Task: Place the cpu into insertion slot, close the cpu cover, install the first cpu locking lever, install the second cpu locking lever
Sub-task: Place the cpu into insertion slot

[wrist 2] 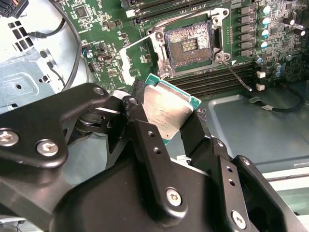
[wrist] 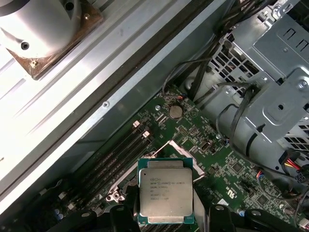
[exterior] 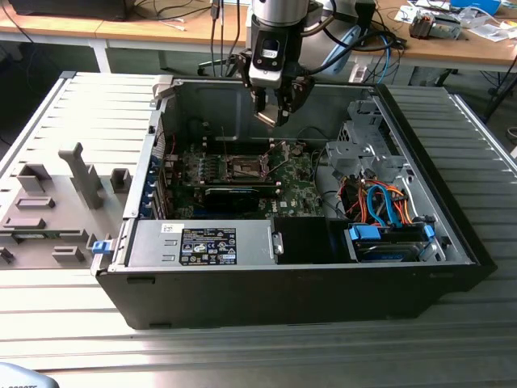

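My gripper (exterior: 273,113) hangs over the open computer case (exterior: 452,234), shut on the cpu (wrist 2: 166,108), a flat square chip with a silvery top and green edge. In both wrist views the chip sits between the two black fingers (wrist: 123,215), tilted, and well above the green motherboard (wrist 2: 96,29). The insertion slot (wrist 2: 188,46) lies open and empty below, its dark square recess exposed; in the exterior view the slot (exterior: 242,167) is nearer the camera than the gripper. The cpu cover (wrist 2: 134,57) is folded open beside the slot. A thin wire locking lever (wrist 2: 237,76) stands loose from the slot's corner.
Long memory slots (wrist 2: 212,79) flank the socket. A metal drive cage (exterior: 367,145) with orange and blue cables (exterior: 380,202) fills the exterior view's right. The power supply (exterior: 202,242) lies along the case front. A grey fixture block (exterior: 48,210) sits outside on the left.
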`<act>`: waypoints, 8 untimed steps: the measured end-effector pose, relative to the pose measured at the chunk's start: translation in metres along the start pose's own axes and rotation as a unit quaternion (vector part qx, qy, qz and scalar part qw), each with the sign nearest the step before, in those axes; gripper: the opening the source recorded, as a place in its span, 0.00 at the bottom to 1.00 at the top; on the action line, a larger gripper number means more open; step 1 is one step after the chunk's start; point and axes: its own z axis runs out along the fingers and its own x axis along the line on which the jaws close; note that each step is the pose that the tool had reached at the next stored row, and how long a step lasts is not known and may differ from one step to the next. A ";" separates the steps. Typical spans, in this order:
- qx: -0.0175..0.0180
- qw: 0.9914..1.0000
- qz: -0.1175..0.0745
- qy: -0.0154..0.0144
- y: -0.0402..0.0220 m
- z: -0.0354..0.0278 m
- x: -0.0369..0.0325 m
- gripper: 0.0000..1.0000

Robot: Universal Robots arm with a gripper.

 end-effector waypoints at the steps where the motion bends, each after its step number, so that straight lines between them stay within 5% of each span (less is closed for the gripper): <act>1: 0.000 1.000 0.001 0.000 0.0000 0.0000 0.0000 0.54; 8: 0.000 1.000 0.006 -0.001 0.0000 0.0002 0.0000 0.54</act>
